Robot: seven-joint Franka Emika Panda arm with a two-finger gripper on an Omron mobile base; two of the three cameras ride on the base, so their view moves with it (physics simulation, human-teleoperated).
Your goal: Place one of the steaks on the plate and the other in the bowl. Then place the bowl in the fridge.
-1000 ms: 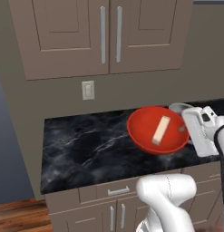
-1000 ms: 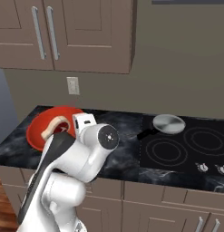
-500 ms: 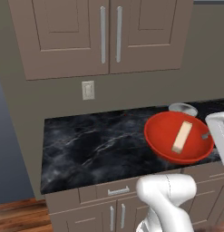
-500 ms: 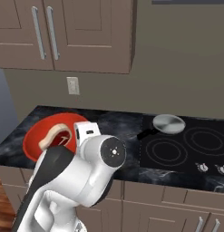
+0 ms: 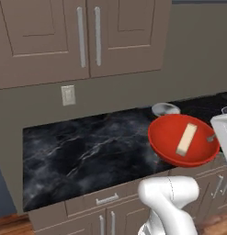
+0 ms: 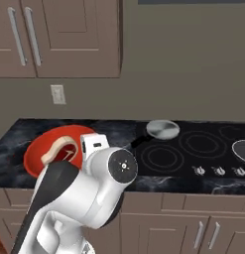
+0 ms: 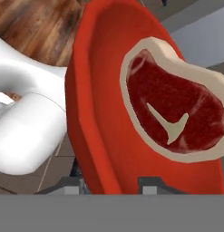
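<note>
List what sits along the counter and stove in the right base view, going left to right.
Red bowl holding a steak → grey frying pan on the stove → stove knobs → edge of another pan at the right border.

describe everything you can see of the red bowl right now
The bowl is wide, shallow, glossy red-orange and plain. It is held off the counter, tilted, past the counter's front edge in the left base view. One steak, red with a cream fat rim, lies inside against its wall. The gripper clamps its rim, one fingertip on each side.
</note>
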